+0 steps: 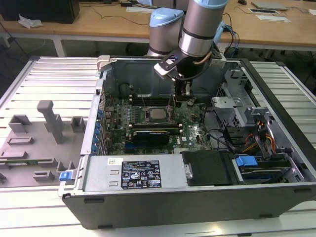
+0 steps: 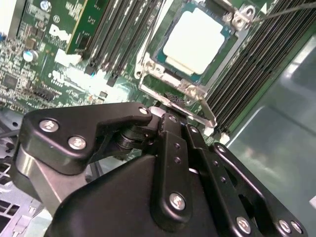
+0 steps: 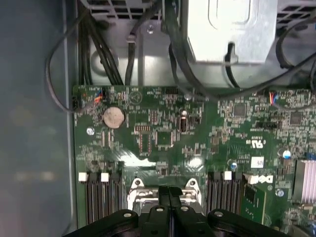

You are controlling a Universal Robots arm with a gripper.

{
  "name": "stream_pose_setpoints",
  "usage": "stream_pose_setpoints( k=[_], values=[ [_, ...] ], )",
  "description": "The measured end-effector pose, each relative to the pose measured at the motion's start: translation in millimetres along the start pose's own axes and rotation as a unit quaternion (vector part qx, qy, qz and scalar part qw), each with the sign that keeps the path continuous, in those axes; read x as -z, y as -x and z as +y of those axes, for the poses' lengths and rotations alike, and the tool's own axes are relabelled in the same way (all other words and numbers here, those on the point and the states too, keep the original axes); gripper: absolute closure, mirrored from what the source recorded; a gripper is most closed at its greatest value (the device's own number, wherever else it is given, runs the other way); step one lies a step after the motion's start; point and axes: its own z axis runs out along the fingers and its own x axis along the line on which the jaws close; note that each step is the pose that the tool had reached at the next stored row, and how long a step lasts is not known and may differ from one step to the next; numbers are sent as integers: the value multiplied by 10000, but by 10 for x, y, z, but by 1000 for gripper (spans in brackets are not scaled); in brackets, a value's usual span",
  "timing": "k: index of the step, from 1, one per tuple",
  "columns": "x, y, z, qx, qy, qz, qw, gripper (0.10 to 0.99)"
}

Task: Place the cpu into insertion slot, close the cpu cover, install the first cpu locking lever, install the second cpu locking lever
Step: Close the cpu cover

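Note:
The cpu (image 2: pixel 195 39) lies flat in the insertion slot (image 2: pixel 159 61), its silver top bare beside the cpu cover (image 2: pixel 193 93), which stands open. In the exterior view the cpu (image 1: pixel 157 114) sits mid-motherboard. My gripper (image 1: pixel 181 98) hangs just to the exterior view's right of the socket. Its black fingers (image 2: pixel 170 129) are pressed together, with nothing seen between them. In both wrist views the tip is right at the cover's near edge; I cannot tell if it touches. In the first wrist view my gripper (image 3: pixel 170 193) is over the socket's metal edge (image 3: pixel 136 184). A thin wire lever (image 2: pixel 284 10) runs past the socket's far corner.
Long black memory slots (image 2: pixel 123 34) flank the socket on both sides. A black card (image 1: pixel 153 133) lies in front of it. The drive cage (image 1: pixel 232 106) and cable bundles (image 1: pixel 247 140) crowd the exterior view's right. The case walls (image 1: pixel 106 74) enclose the board. A grey fixture (image 1: pixel 47 118) stands outside at the left.

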Motion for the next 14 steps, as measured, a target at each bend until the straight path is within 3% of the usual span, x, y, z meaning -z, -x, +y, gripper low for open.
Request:
stream_pose_setpoints(
  k=[10,14],
  values=[
    [-15,-2,-146,0,17,-1,10000,980],
    [-29,-3,-240,-4,158,-2,9999,980]
  ],
)
